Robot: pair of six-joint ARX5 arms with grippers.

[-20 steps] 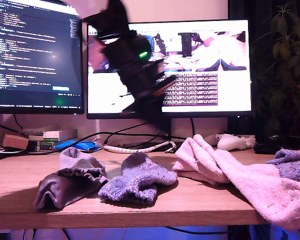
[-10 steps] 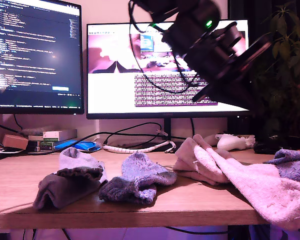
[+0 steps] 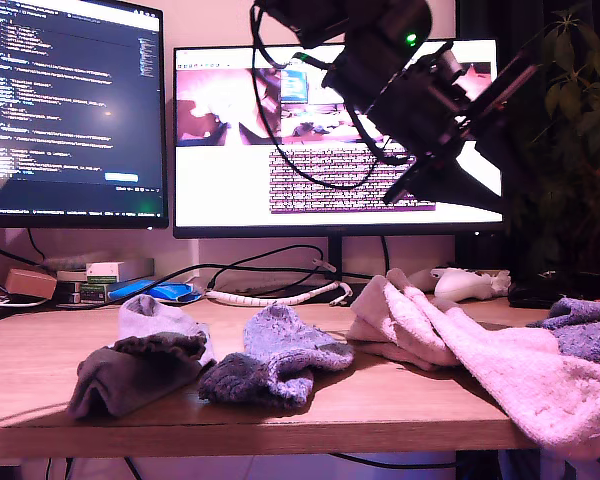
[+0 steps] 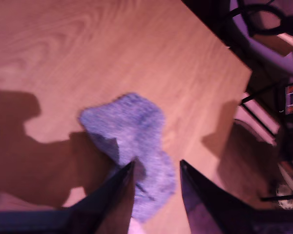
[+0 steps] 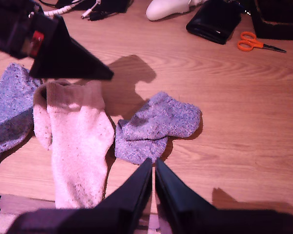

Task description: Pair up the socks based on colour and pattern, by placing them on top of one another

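Along the desk's (image 3: 380, 410) front edge lie a crumpled grey sock (image 3: 130, 375), a blue-purple sock (image 3: 275, 360) beside it and the pink socks (image 3: 480, 350), stacked. A second blue-purple sock (image 3: 580, 330) sits at the exterior view's right edge. My first gripper (image 4: 156, 163) hangs spread and empty above a blue-purple one. My second gripper (image 5: 153, 161) is pinched together on nothing. The monitor (image 3: 330, 140) text behind is too small to read.
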